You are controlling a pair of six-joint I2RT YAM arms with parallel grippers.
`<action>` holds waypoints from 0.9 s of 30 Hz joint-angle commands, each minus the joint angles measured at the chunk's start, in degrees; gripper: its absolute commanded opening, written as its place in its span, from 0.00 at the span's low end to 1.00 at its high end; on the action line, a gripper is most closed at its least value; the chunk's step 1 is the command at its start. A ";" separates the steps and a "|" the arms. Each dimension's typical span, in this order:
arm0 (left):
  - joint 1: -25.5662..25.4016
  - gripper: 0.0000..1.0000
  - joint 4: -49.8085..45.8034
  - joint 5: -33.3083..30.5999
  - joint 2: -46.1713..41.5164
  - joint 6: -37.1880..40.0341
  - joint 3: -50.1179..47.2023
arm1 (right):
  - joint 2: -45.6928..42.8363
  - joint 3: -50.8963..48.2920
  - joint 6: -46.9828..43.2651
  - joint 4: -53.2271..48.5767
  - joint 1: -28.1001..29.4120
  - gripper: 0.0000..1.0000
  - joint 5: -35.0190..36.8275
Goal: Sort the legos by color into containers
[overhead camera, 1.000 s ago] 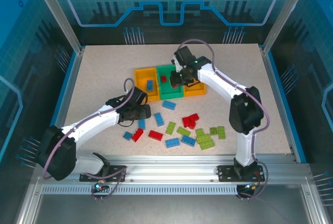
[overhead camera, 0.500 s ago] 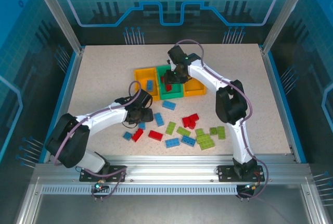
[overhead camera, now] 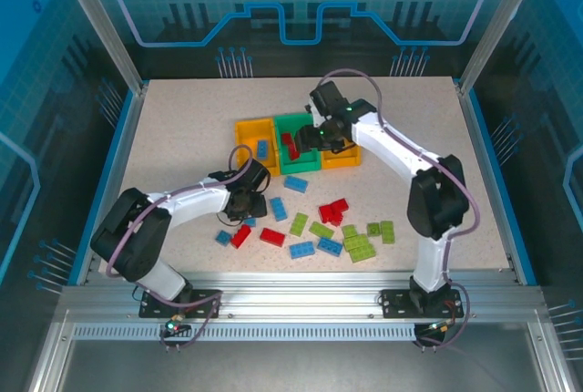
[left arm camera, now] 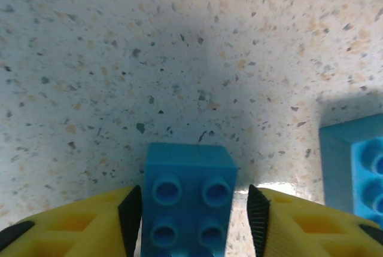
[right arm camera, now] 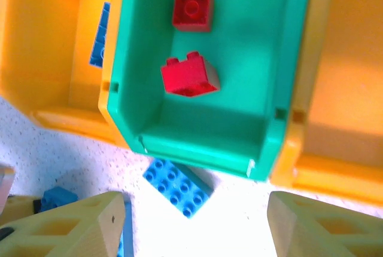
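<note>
The three containers stand in a row: an orange-yellow bin [overhead camera: 244,128] holding a blue lego [overhead camera: 262,148], a green bin [overhead camera: 301,168] and a second orange-yellow bin [overhead camera: 342,160]. Two red legos [right arm camera: 191,9] [right arm camera: 190,76] lie inside the green bin [right arm camera: 269,143]; the nearer one is tilted. My right gripper [right arm camera: 194,221] hangs open above that bin's right part, with nothing between its fingers. My left gripper [left arm camera: 194,209] is down at the table, straddling a small blue lego [left arm camera: 188,173]. The left pad is against it, and a narrow gap remains at the right pad.
Loose legos are scattered on the table in front of the bins: blue [overhead camera: 295,183], red [overhead camera: 333,211], lime green [overhead camera: 360,244]. Another blue lego [left arm camera: 359,167] lies just right of my left gripper. A blue plate [right arm camera: 178,186] lies just in front of the green bin.
My right gripper opened and let a red lego fall into the green bin. My left gripper came down around the blue lego, its jaws narrowing.
</note>
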 commanded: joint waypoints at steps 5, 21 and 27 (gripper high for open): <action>-0.17 0.32 2.02 2.05 4.69 -0.35 0.86 | -8.71 -11.79 -2.43 0.07 -0.67 0.67 3.50; 3.86 0.27 -7.33 -2.79 1.52 8.60 22.79 | -10.33 -26.11 -0.11 -4.17 8.68 0.62 3.61; 8.38 0.27 -8.23 -1.93 5.64 12.15 30.60 | -7.80 -26.55 0.58 -4.24 10.16 0.58 4.05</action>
